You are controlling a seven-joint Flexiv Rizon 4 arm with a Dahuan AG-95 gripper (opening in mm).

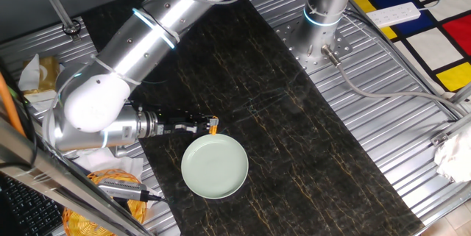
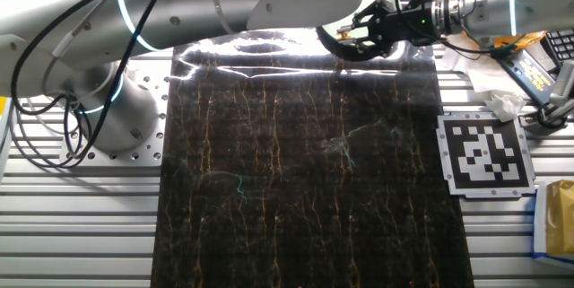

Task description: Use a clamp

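The clamp is a tiny orange-yellow clip at the tips of my gripper, just above the far-left rim of the pale green plate. The black fingers look closed on it. The plate lies on the dark marble mat, and the gripper reaches in level from the left. In the other fixed view the gripper hangs at the mat's far edge in front of a sliver of the plate; the clamp shows at the fingertips there.
The arm's base stands on the metal table behind the mat. A yellow wicker basket and a grey device lie to the left of the plate. A power strip, a white cloth and a marker board sit off the mat.
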